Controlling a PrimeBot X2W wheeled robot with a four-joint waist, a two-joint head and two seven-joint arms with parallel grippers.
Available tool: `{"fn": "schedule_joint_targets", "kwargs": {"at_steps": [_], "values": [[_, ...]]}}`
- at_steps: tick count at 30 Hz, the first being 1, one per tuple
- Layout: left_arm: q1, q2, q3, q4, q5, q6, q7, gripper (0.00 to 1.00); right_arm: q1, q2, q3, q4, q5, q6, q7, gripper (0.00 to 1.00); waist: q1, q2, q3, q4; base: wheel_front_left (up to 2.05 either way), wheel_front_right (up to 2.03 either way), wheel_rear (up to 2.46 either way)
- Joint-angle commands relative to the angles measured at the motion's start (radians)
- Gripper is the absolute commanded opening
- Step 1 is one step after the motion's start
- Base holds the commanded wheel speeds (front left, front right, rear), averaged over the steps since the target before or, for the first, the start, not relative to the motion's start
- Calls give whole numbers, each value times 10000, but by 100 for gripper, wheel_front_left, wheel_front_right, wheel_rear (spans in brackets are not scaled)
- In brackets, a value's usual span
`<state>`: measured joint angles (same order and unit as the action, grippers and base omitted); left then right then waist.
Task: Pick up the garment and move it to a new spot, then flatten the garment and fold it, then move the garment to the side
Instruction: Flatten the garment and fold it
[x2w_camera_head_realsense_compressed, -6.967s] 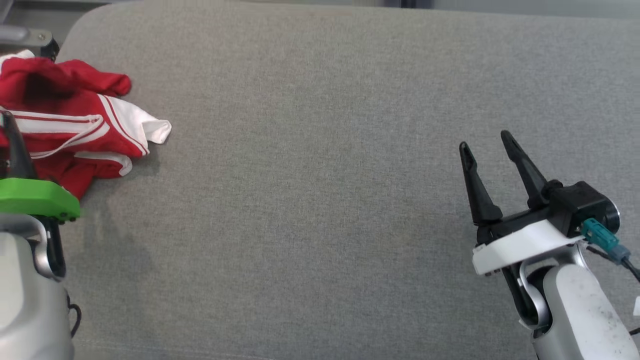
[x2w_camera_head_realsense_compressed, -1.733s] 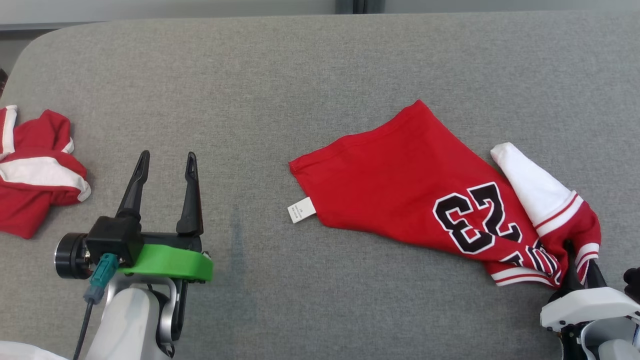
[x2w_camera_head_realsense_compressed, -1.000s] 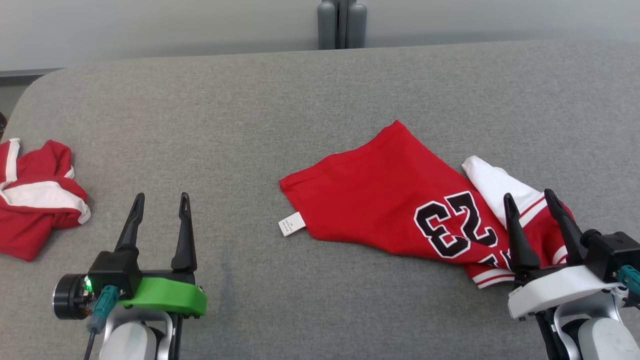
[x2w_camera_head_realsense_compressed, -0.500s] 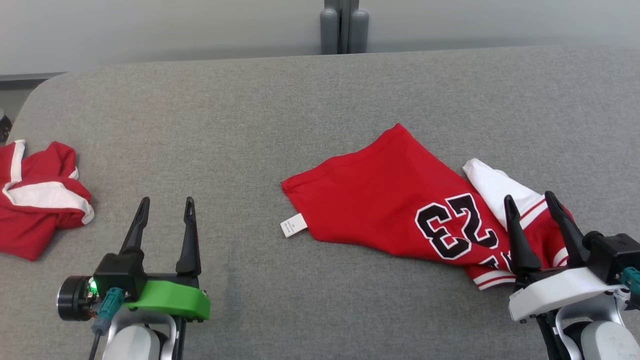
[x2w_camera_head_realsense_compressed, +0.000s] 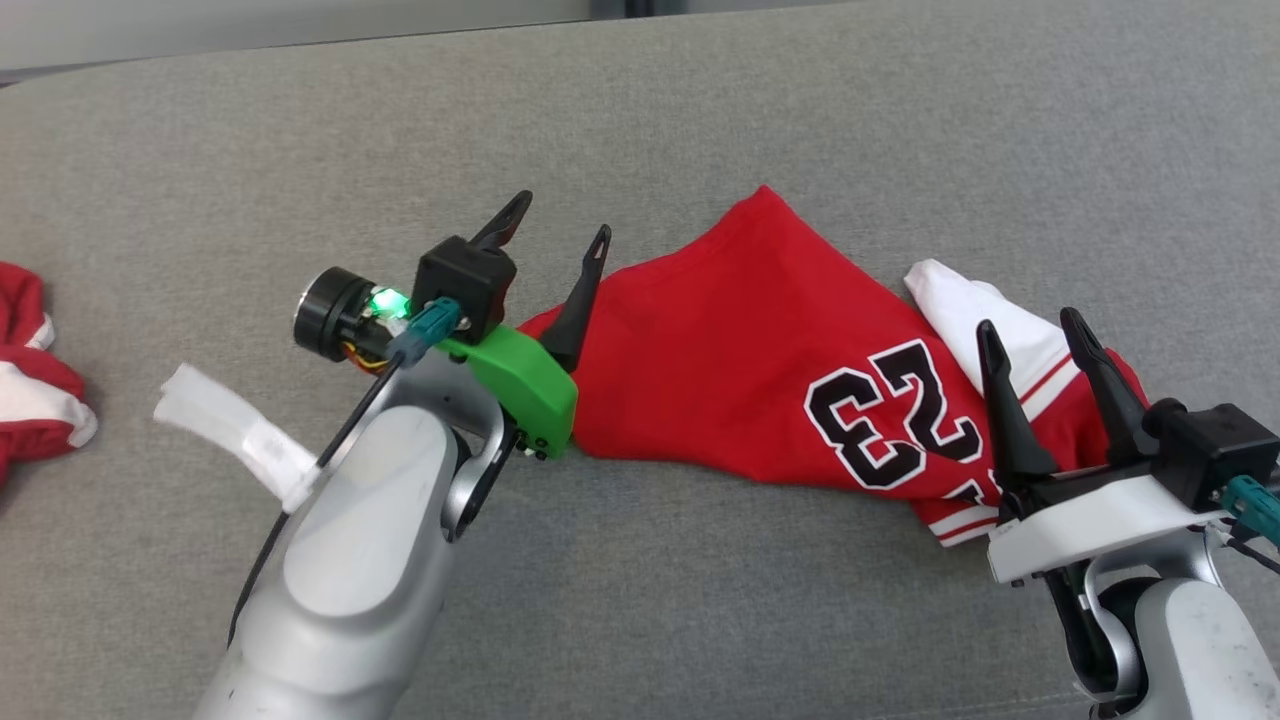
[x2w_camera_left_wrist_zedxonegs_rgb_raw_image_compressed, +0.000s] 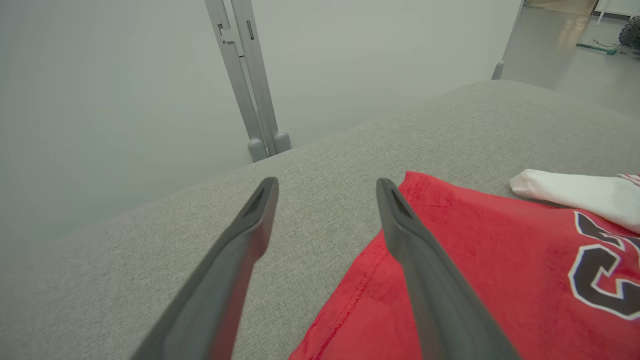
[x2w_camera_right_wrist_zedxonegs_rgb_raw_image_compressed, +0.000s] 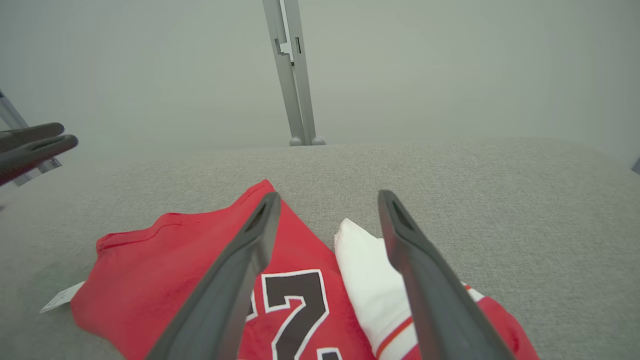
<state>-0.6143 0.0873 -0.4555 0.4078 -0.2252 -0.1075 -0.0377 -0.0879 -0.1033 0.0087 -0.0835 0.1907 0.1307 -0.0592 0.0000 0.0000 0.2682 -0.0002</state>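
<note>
Just right of our left gripper, fingers apart, the garment stretches lengthwise toward our equally spread right gripper.

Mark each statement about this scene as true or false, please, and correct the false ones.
1. The left pincer and the right pincer are both open and hold nothing. True.
2. The red jersey bears the number 23. True.
3. The left pincer is at the jersey's white sleeve. False: it is at the hem end; the white sleeve lies by the right pincer.
4. The jersey is folded into a neat square. False: it lies unfolded and crooked, bunched at the sleeve end.
5. Another red-and-white garment lies at the left edge of the head view. True.
</note>
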Motion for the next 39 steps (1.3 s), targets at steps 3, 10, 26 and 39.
{"fn": "schedule_joint_targets", "kwargs": {"at_steps": [3, 10, 26, 39], "values": [[-1191, -122, -598, 1840, -231, -169, 545, 100, -417, 99, 184, 291, 123, 1, -236, 100, 0, 0, 1053, -1175, 0, 0, 0], [-2325, -113, -1448, 4735, -519, -228, 1632, 89, -599, 202, 226, 769, 202, 1, -523, 100, 0, 0, 1286, -1720, 0, 0, 0], [-1291, 1085, -1368, 3170, -1410, 519, -86, 0, -175, 293, -686, 746, 2, -1, -491, 100, 0, 0, 614, -539, 0, 0, 0], [5641, 3270, -540, -4366, -2785, 3517, 2733, 0, 478, 395, -955, 565, 105, 1, -195, 100, 0, 0, -114, 158, 0, 0, 0]]}}
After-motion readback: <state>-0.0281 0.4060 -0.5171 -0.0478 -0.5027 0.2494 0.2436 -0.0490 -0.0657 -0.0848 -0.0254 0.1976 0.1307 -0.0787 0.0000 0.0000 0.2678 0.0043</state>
